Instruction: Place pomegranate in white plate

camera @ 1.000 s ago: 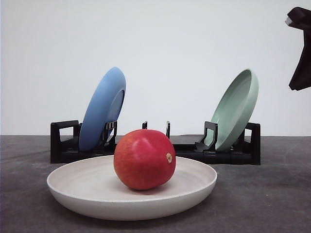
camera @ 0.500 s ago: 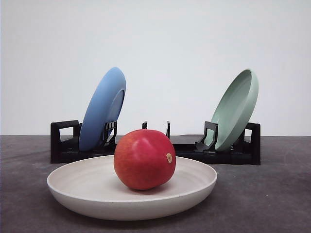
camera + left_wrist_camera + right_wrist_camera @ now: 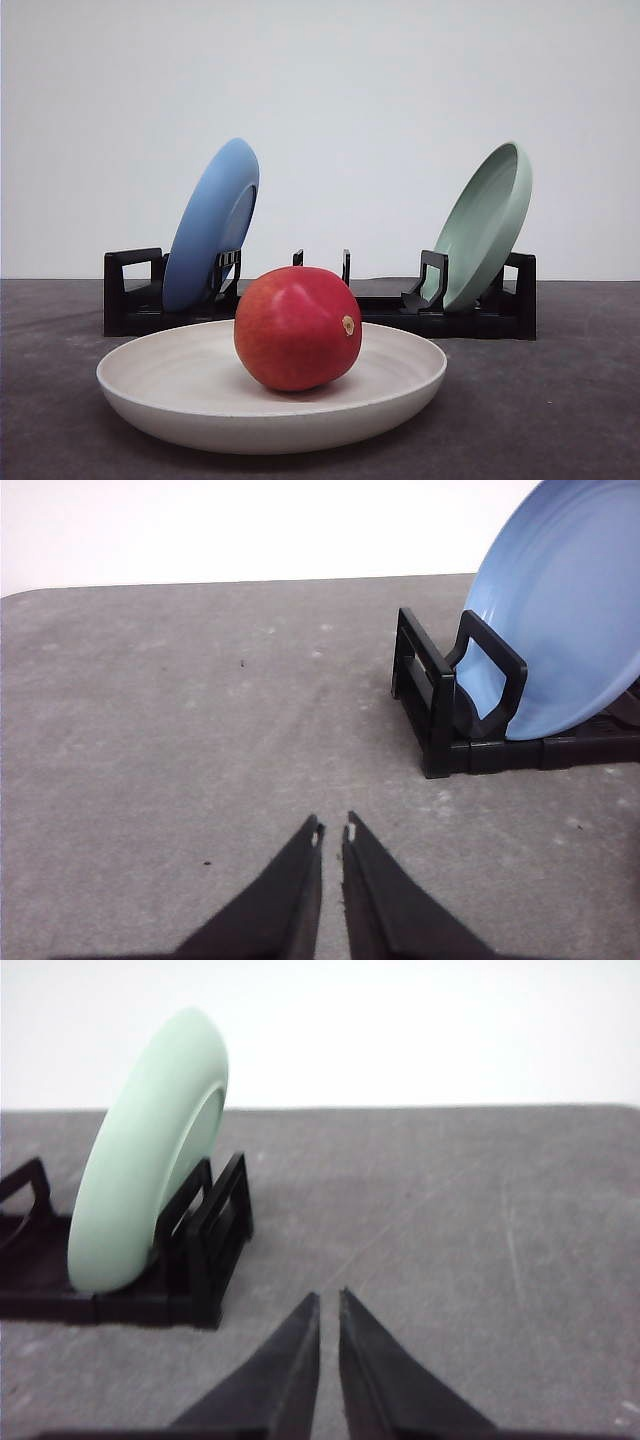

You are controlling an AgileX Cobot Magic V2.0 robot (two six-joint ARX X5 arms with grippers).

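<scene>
Grey table (image 3: 560, 420) carries everything; landmark is the white plate (image 3: 180, 395), flat on the table at the front. Behind the white plate, a black rack (image 3: 135, 300) holds a blue plate (image 3: 205, 225) toward its left end and a pale green plate (image 3: 485, 225) toward its right end, both leaning on edge. Pomegranate (image 3: 297, 328) sits inside the white plate, roughly centred, tan stem scar facing right, resting on the plate floor, so the placing looks done. Judged handling: firm, smooth, glossy, round, fairly heavy, likely to roll or slip; best taken across its widest middle, not by the scar end. Left gripper (image 3: 333, 832) hangs over bare table near the rack's blue-plate end, jaws nearly together with a thin slit, holding nothing. Right gripper (image 3: 328, 1300) sits near the green-plate end, same thin slit, empty, touching nothing.
</scene>
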